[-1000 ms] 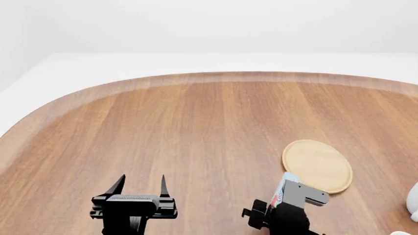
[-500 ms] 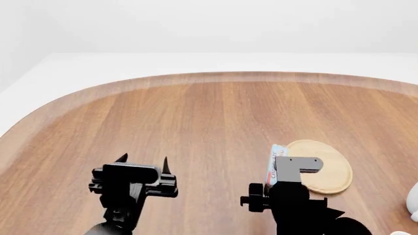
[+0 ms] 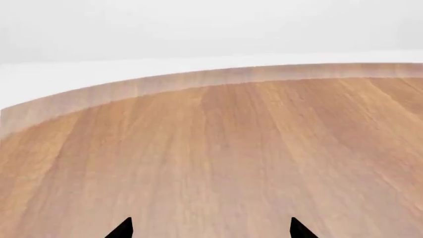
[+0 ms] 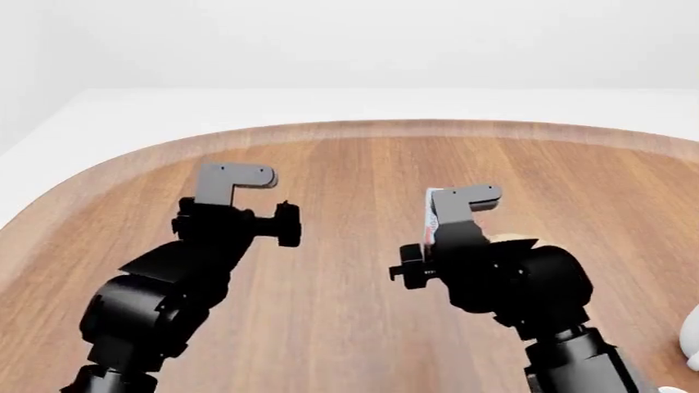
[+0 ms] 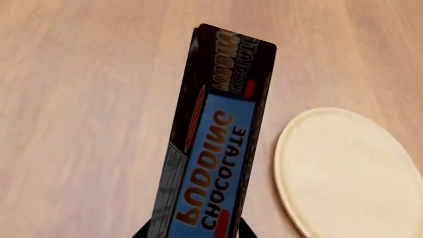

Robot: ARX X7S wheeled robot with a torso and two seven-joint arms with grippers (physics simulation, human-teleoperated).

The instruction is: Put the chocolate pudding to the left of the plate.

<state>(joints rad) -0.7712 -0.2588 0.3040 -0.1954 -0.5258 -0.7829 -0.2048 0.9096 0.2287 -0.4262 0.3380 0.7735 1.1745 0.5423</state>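
**Over a wooden table: right arm holds the pudding carton to the left of the plate**

Across every view spreads a broad wooden table (image 4: pixel 361 188) with a rounded far edge and lengthwise grain, set against pale white surroundings.

Two black robot arms reach over it in the head view. The left arm rises at the left, and its gripper (image 3: pixel 210 229) shows in the left wrist view only as two dark pointed fingertips (image 3: pixel 123 229) set wide apart with bare wood between them, holding nothing.

The right arm stands at the right, raised above the table. Its gripper (image 5: pixel 191 233) is closed on the lower end of the chocolate pudding (image 5: pixel 215 144), with dark finger edges just visible on either side of the carton. The carton is a long narrow box with dark brown sides and a blue printed face reading "CHOCOLATE PUDDING". It is held off the table, lengthwise away from the wrist camera. From the head camera, only a small white and red strip of it (image 4: pixel 433 214) shows beside the gripper.

The plate (image 5: pixel 347 171), a flat round light tan wooden disc, lies on the table just beside the carton in the right wrist view. In the head view the right arm covers nearly all of it.

A small white object (image 4: pixel 692 336) sits at the right edge of the head view, too cropped to identify.
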